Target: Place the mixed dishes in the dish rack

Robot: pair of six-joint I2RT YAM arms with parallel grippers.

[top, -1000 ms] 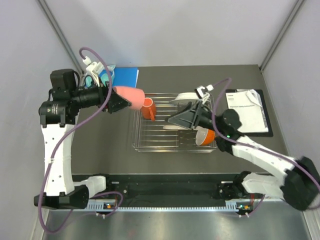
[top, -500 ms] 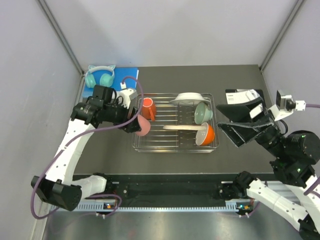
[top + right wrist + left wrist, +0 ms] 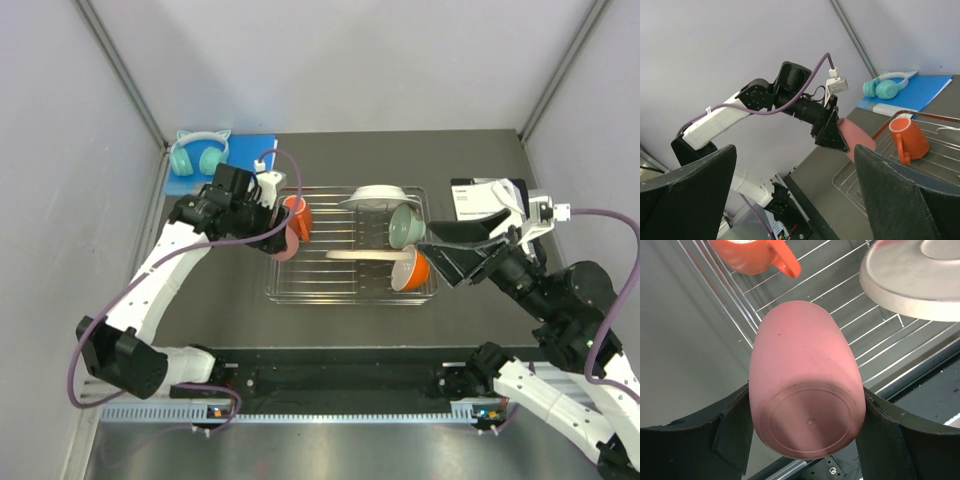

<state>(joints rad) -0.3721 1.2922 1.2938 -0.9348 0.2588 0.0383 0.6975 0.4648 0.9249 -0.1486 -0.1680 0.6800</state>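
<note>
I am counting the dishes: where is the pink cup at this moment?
In the top view the pink cup is held in the left gripper at the dish rack's left edge, beside the orange mug.

Top external: fixed high above the near edge, facing down over the whole worktop (image 3: 330, 160). Left wrist: very close, looking down past the pink cup (image 3: 805, 385) onto the dish rack (image 3: 850, 325). Right wrist: raised, well back, facing left. All three share cup, rack and orange mug (image 3: 907, 137).

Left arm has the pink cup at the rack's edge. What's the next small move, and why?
Probably lower the pink cup onto the dish rack beside the orange mug: the left gripper holds it, jaws clamped, over bare wires at the rack's left end.
</note>
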